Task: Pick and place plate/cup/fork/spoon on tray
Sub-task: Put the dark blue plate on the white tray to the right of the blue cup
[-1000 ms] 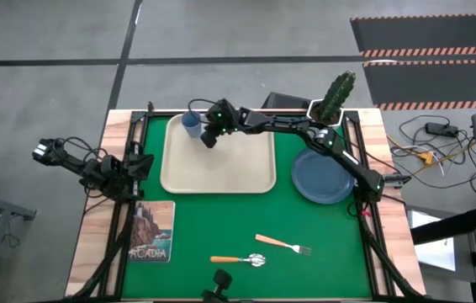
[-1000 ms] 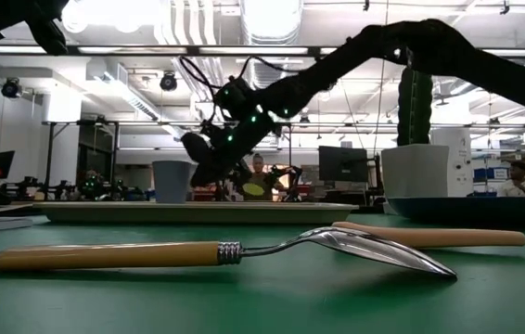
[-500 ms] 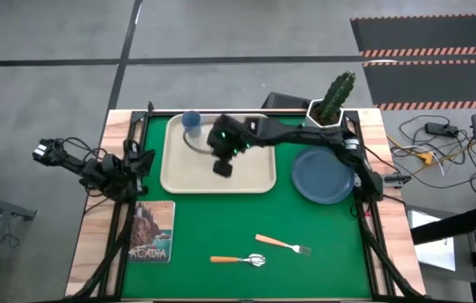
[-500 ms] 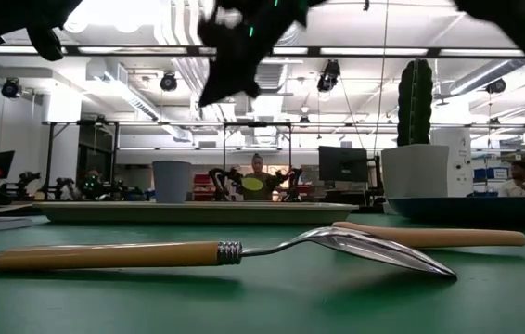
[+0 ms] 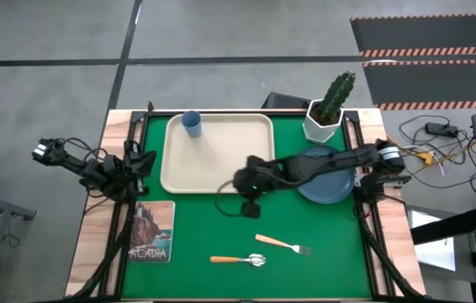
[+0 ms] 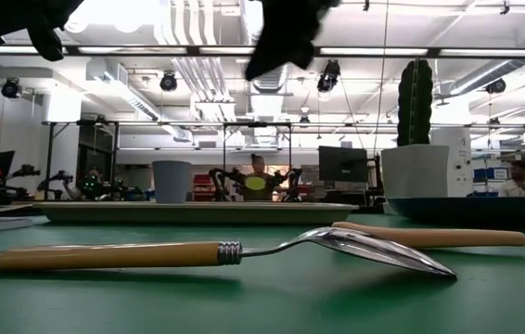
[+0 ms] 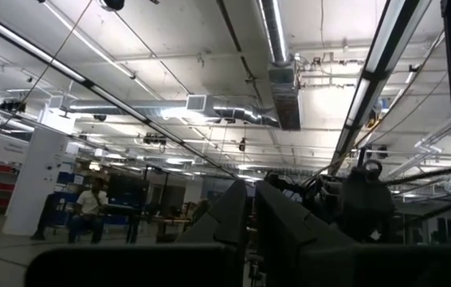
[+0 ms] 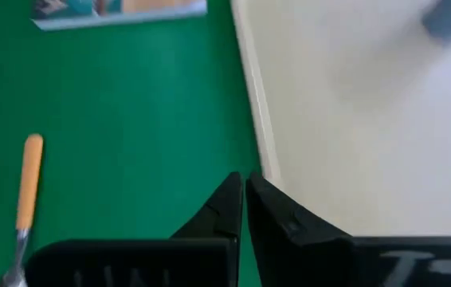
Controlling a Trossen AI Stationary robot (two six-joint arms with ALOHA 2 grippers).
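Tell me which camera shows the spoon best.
The low view: the spoon lies close across the frame, handle and bowl clear. The high view shows it small, near the table's front edge. The left wrist view misses it; the right wrist view catches only an orange-handled utensil, unclear which.

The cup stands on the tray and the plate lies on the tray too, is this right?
Not quite. The cup does stand on the tray, but the plate lies on the green mat beside the tray, as the high view shows.

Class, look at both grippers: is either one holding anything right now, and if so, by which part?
Nothing is held. The right gripper is shut and empty above the mat, near the tray. The left gripper is shut and empty at the table's left edge.
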